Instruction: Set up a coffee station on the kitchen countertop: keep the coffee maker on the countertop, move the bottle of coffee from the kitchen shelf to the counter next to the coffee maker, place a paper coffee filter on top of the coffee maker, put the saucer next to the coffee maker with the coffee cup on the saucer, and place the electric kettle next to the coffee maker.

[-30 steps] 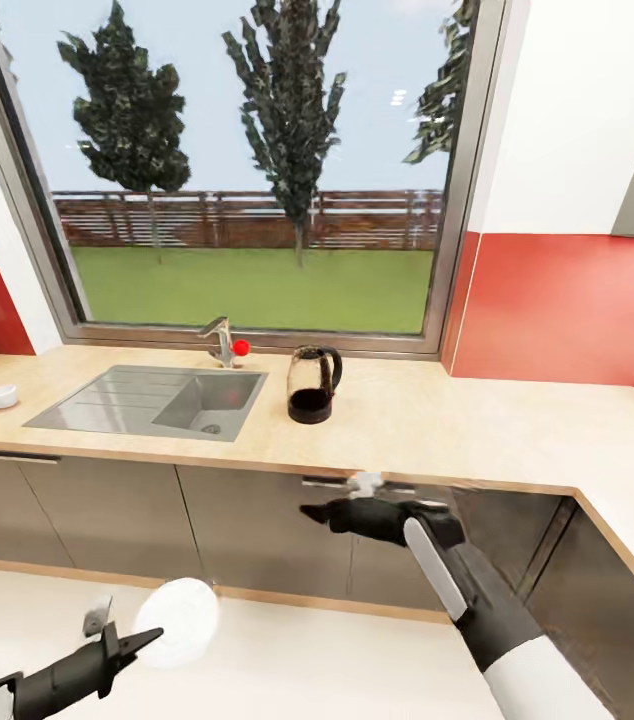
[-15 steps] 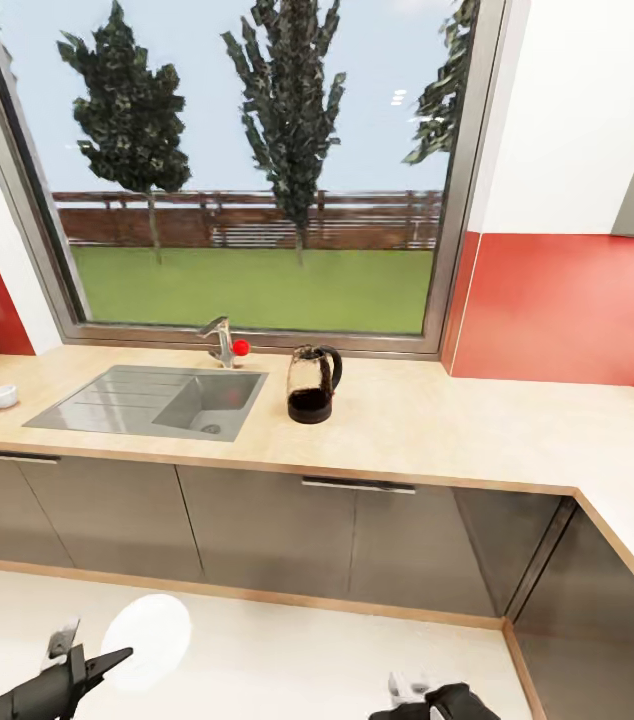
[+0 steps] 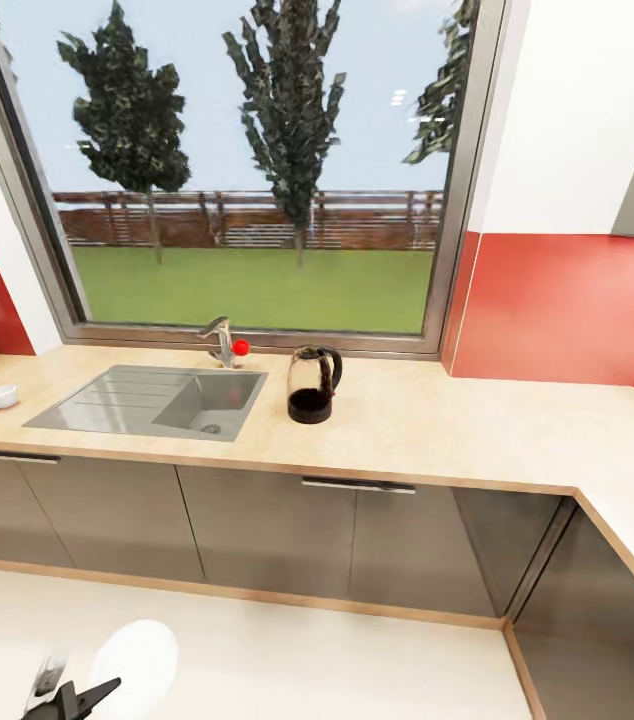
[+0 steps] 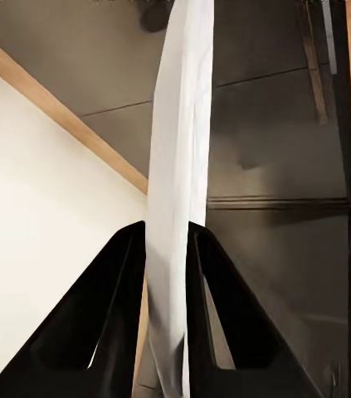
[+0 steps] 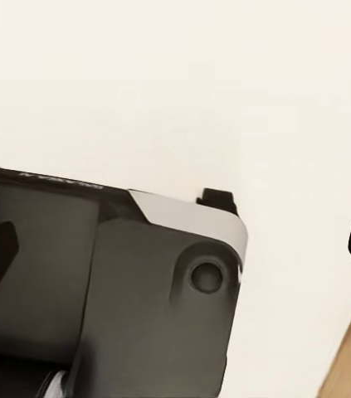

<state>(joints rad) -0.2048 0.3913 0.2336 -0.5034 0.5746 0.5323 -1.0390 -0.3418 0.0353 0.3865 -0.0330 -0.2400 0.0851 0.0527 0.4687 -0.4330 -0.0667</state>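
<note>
Countertop (image 3: 477, 430) unchanged; left hand (image 3: 72, 695) with saucer (image 3: 135, 655) has sunk lower.

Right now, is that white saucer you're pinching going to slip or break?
The saucer is held on edge between the left end effector fingers, a thin rim grip, so it could probably slip or swivel. It looks stiff and unbent, likely hard like ceramic, so a drop onto the floor might chip it. It seems small enough to be fairly light.
</note>
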